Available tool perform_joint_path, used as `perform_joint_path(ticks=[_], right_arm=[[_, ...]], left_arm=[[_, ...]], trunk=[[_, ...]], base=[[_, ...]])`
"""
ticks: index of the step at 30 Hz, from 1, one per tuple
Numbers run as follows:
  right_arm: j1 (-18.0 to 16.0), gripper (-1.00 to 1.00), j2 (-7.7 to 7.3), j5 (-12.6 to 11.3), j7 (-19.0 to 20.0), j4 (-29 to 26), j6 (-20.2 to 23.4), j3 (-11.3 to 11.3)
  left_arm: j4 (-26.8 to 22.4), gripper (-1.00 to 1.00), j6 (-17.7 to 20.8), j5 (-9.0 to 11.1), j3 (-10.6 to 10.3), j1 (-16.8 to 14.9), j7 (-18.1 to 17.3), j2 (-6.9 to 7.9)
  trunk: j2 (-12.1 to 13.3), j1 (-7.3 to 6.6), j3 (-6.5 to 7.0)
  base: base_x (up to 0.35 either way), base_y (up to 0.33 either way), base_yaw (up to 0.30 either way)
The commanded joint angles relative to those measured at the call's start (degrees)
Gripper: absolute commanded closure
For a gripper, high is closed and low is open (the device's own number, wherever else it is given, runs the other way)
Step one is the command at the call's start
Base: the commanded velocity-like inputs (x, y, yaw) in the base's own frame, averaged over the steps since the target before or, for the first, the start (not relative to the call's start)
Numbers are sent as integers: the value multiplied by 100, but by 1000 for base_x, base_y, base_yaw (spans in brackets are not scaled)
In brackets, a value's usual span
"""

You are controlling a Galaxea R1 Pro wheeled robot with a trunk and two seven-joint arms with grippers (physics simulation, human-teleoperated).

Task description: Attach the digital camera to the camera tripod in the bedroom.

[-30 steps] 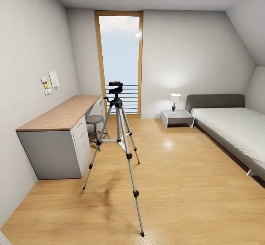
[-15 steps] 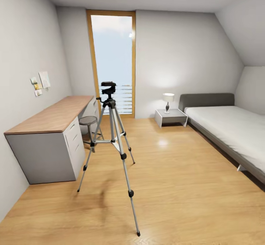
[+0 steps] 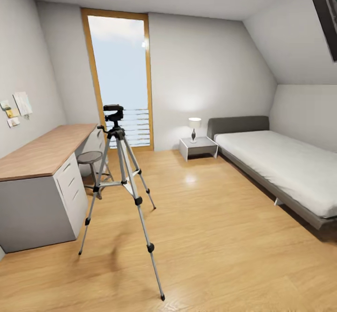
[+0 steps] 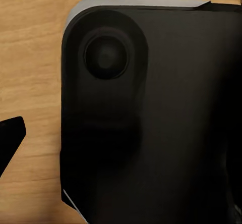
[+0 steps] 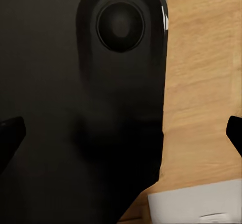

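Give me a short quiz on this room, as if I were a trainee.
1. True or false: the tripod stands on the bed.
2. What sits under the desk? A) stool B) lamp C) box
3. Fill in: the lamp stands on the ____ beside the bed.

Key: 1 false, it stands on the floor; 2 A, the stool; 3 nightstand.

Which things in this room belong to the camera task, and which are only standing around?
For the job:
camera tripod
digital camera, not in view

Just standing about:
stool
desk
bed
nightstand
lamp
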Motion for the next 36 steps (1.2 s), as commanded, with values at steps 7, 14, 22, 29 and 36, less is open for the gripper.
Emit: perform_joint_path(ticks=[7,14,22,29,36], right_arm=[[-1,-100,-4,-11,-8,-1,-28,-14],[-1,-100,-5,2,-3,-1,-114,-1],[-1,-100,-12,4,-2,-1,-131,1],[-2,-100,-5,10,-1,-1,-128,7],[-1,-100,3,16,-1,-1,-126,16]], left_arm=[[-2,-100,-14,652,-22,1,17,2],[-2,-100,-16,748,-25,1,19,7],[-2,-100,-20,766,-17,1,27,11],[-2,-100,-23,768,-16,1,27,11],[-2,-100,-23,761,-24,1,28,11]], trunk=[[-2,0,-4],[-2,0,-4],[-2,0,-4],[-2,0,-4],[-2,0,-4]], base=[[0,0,-291],[0,0,-291],[0,0,-291],[0,0,-291],[0,0,-291]])
